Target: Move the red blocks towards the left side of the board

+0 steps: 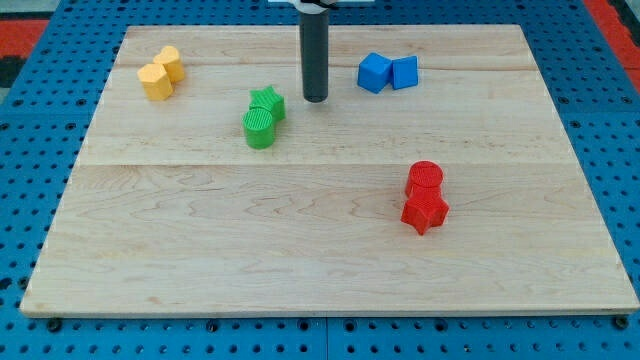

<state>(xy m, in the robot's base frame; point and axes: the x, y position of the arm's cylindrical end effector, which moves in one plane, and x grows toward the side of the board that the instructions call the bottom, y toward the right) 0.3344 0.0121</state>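
Observation:
Two red blocks sit touching at the view's lower right: a red cylinder (pixel 425 178) above a red star-shaped block (pixel 424 210). My tip (pixel 315 99) rests on the board near the view's top centre, far up and left of the red blocks. It stands just right of the green star block (pixel 267 102) and left of the blue blocks, touching none of them.
A green cylinder (pixel 259 128) touches the green star above it. Two blue blocks (pixel 374 72) (pixel 405 71) sit side by side at upper right of centre. Two yellow blocks (pixel 168 63) (pixel 155 81) sit at upper left. The wooden board (pixel 200 240) lies on a blue pegboard.

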